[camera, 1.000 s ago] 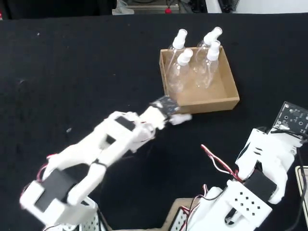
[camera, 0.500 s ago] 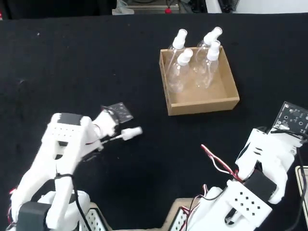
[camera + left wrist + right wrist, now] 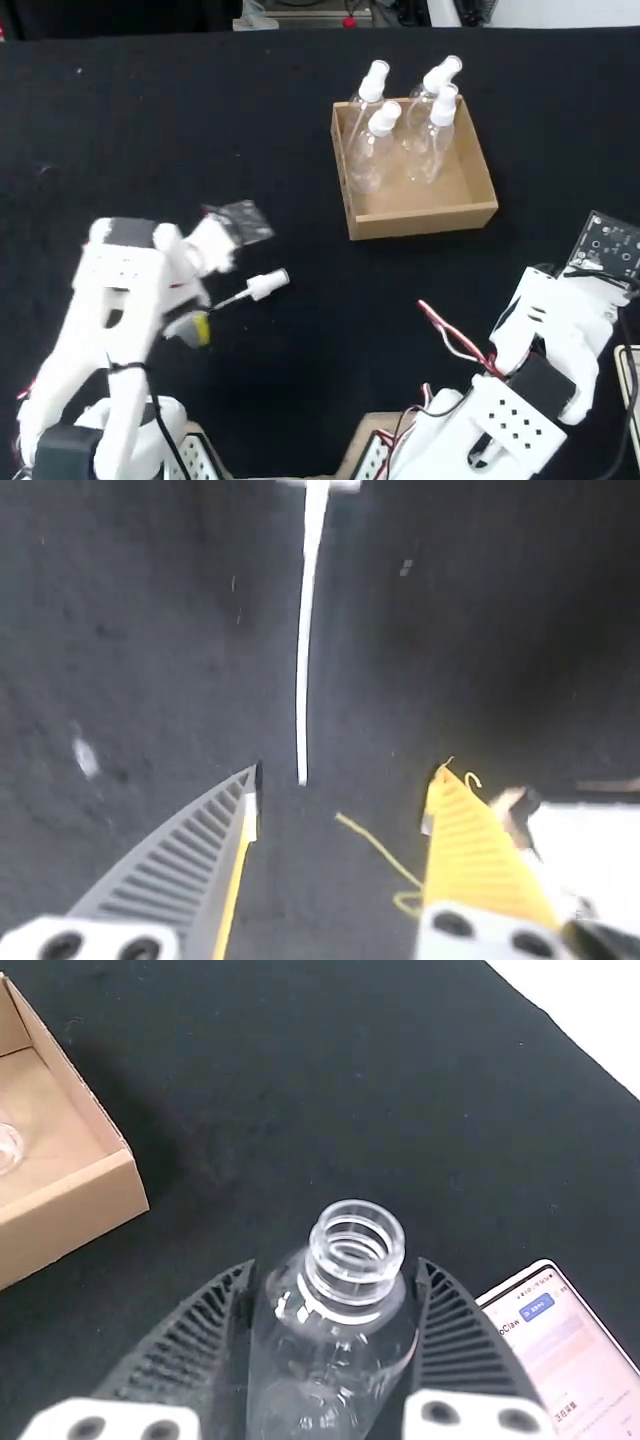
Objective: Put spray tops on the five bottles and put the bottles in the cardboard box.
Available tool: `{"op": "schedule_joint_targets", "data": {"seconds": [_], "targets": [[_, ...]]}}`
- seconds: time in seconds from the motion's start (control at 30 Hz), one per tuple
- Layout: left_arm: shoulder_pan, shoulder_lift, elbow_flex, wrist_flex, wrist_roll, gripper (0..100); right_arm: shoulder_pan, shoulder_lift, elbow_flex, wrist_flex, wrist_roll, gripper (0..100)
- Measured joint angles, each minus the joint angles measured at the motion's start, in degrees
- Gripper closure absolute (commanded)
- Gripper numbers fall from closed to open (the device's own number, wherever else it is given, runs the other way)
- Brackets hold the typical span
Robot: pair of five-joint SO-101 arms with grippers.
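Note:
A white spray top (image 3: 262, 285) lies on the black table, its thin tube (image 3: 304, 660) pointing back at my left gripper (image 3: 345, 778). That gripper is open, and the tube's end sits just ahead of its fingertips. My right gripper (image 3: 335, 1290) is shut on a clear bottle (image 3: 345, 1300) with a bare threaded neck and holds it upright at the table's near right. The cardboard box (image 3: 470, 205) stands right of centre, holding several clear bottles (image 3: 372, 150) fitted with white spray tops.
A phone (image 3: 560, 1335) lies on the table beside the held bottle. A corner of the box (image 3: 60, 1185) stands a short way from the right gripper. The right arm's white body (image 3: 540, 350) fills the near right corner; red wires loop beside it.
My left arm has swung back from the box's front to the near left, bringing the spray top along. The top now lies on the table ahead of the open fingers.

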Motion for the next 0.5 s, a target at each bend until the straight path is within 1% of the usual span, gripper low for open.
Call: {"op": "schedule_joint_targets", "data": {"seconds": [0.1, 0.2, 0.27, 0.37, 0.43, 0.5], "targets": [[7.65, 0.0, -0.18, -3.69, 5.27, 73, 0.0, 0.0, 0.0, 0.0, 0.0, 84.3], [12.4, 0.26, -0.18, -9.58, 8.44, 73, 0.0, 0.0, 0.0, 0.0, 0.0, 84.3], [13.71, 2.11, -0.18, -13.71, 9.41, 73, 0.0, 0.0, 0.0, 0.0, 0.0, 84.3], [13.89, 6.86, -0.18, -19.43, 11.16, 73, 0.0, 0.0, 0.0, 0.0, 0.0, 84.3], [13.8, 11.34, -1.76, -21.36, 12.75, 73, -0.09, 0.0, 0.0, 0.0, 0.0, 84.3], [14.24, 15.38, -4.48, -22.07, 13.89, 73, -1.93, 0.0, 0.18, 0.0, 0.0, 84.3]]}}
